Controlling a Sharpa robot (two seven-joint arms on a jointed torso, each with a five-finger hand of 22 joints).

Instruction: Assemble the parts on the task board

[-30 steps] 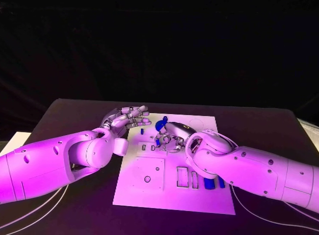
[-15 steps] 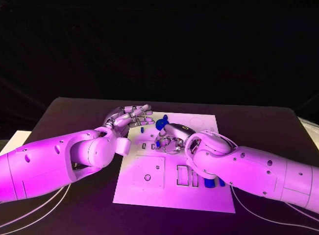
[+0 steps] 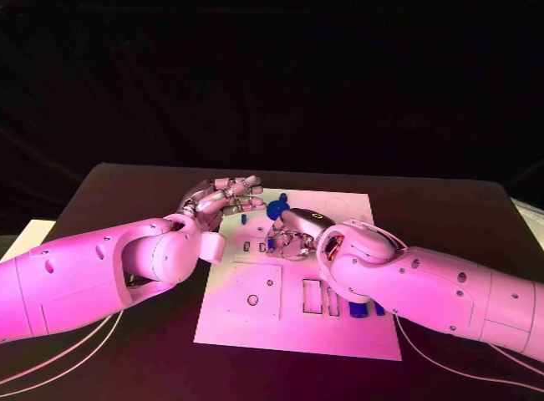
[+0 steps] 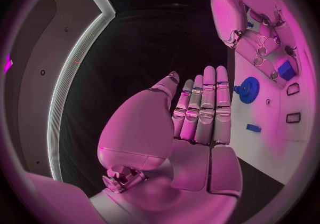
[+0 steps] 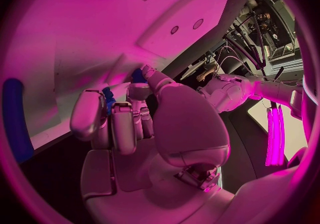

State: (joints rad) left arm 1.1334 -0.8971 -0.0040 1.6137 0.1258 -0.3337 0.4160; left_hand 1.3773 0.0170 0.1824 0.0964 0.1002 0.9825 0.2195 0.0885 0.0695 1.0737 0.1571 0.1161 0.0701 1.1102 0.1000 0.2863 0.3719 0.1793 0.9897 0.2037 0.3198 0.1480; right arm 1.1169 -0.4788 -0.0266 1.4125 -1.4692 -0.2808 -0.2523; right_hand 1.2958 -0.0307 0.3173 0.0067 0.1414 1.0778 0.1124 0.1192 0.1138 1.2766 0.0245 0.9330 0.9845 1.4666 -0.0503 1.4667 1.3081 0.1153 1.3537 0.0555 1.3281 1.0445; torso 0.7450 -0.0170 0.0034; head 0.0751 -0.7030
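Observation:
The white task board [image 3: 298, 330] lies in the middle of the black table. My right hand [image 3: 293, 232] is curled low over its middle and pinches a small blue part [image 5: 108, 99] between its fingers. The left wrist view shows that hand [image 4: 256, 18] with a blue block [image 4: 287, 69] at its fingertips. A blue gear [image 3: 279, 205] stands on the board's far part, also seen as the gear [image 4: 248, 86]. My left hand [image 3: 226, 199] hovers at the board's far left corner, fingers straight and close together, holding nothing. A small blue piece [image 4: 253, 127] lies on the board near it.
Rectangular slots [image 3: 312, 296] and a square raised plate mark the board's near half. Upright blue parts [image 3: 366, 309] sit by my right forearm. A pale sheet [image 3: 25, 238] lies at the table's left edge; cables [image 3: 55, 359] run along the front.
My left hand has drifted slightly up and to the right. My right hand stays curled over the same spot on the board.

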